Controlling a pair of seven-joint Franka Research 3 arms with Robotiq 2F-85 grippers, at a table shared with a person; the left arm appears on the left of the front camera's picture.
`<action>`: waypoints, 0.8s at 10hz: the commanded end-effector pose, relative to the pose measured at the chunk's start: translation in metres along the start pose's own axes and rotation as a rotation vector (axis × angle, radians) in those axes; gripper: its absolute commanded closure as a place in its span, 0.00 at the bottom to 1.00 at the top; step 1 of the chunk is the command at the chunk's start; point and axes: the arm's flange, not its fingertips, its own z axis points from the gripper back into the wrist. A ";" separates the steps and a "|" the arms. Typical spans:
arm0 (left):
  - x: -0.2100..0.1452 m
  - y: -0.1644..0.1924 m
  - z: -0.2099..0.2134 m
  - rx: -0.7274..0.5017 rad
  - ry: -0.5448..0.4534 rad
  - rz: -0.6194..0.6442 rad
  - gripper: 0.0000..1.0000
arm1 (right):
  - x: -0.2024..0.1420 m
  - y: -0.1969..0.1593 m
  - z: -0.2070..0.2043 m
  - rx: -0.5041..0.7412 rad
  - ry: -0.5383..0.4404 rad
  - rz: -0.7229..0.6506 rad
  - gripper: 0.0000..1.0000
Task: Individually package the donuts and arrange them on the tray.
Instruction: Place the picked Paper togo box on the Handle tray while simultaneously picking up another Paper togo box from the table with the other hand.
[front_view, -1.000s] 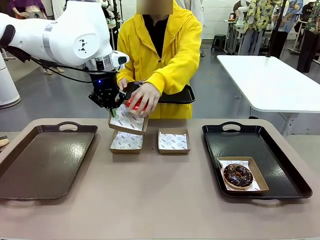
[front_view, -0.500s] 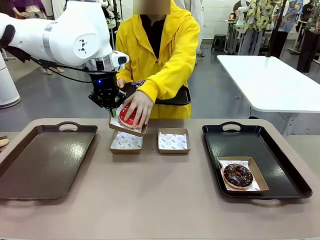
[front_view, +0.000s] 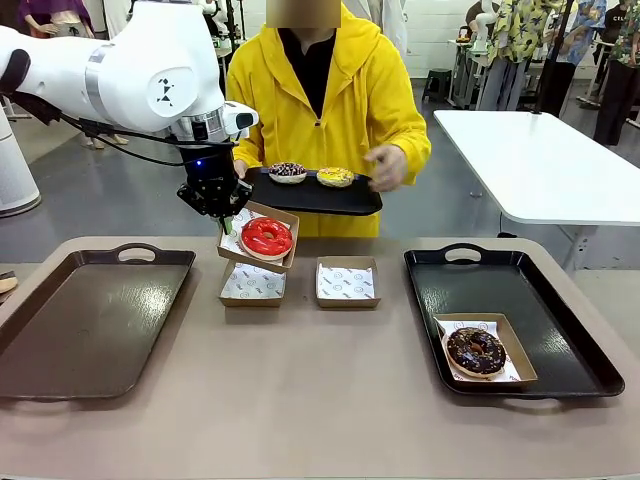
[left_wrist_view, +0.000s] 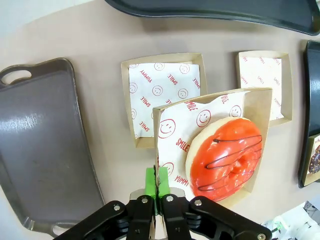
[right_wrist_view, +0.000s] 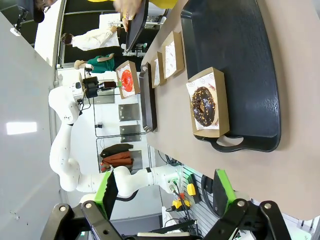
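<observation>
My left end effector pinches the left edge of the cardboard box. The red-glazed donut lies inside, and the box hangs tilted above the desk. The black tray holding the boxed chocolate donut lies well to my right. My right end effector, spread wide, looks nearer it.

The glossy white, rounded left robot arm is carrying a thin black cable and showing a black dotted emblem; its black left gripper is showing bright green pads and silver screws. The person is wearing a yellow hooded jacket over a dark top
</observation>
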 end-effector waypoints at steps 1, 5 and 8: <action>-0.001 0.000 0.001 0.001 0.000 0.001 1.00 | -0.001 0.000 0.001 0.020 -0.007 0.006 0.00; 0.000 0.000 0.000 0.000 0.000 0.000 0.99 | 0.000 0.000 0.000 0.000 0.000 0.000 0.00; -0.023 0.061 0.045 0.010 0.046 -0.028 0.99 | 0.007 0.092 -0.060 -0.192 0.055 0.112 0.00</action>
